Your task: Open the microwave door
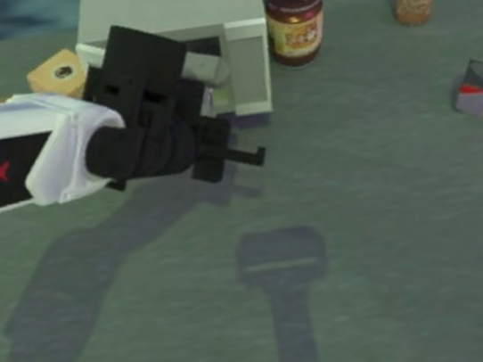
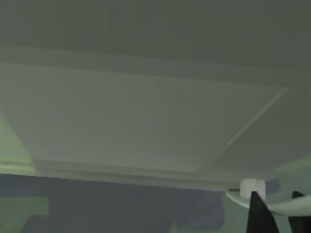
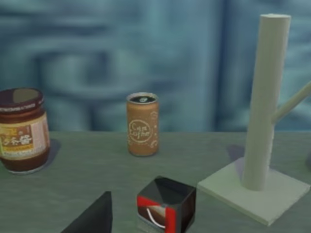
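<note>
1 microwave (image 1: 168, 11), its framed grey-windowed microwave door (image 2: 146, 121) directly ahead of the left gripper (image 1: 242, 156); grip state unclear.

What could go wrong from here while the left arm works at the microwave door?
The jar stands close beside the microwave, so a shove on the microwave could tip it. The left gripper hangs past the door by its handle; it may slip off. The wooden block sits close behind the arm.
</note>
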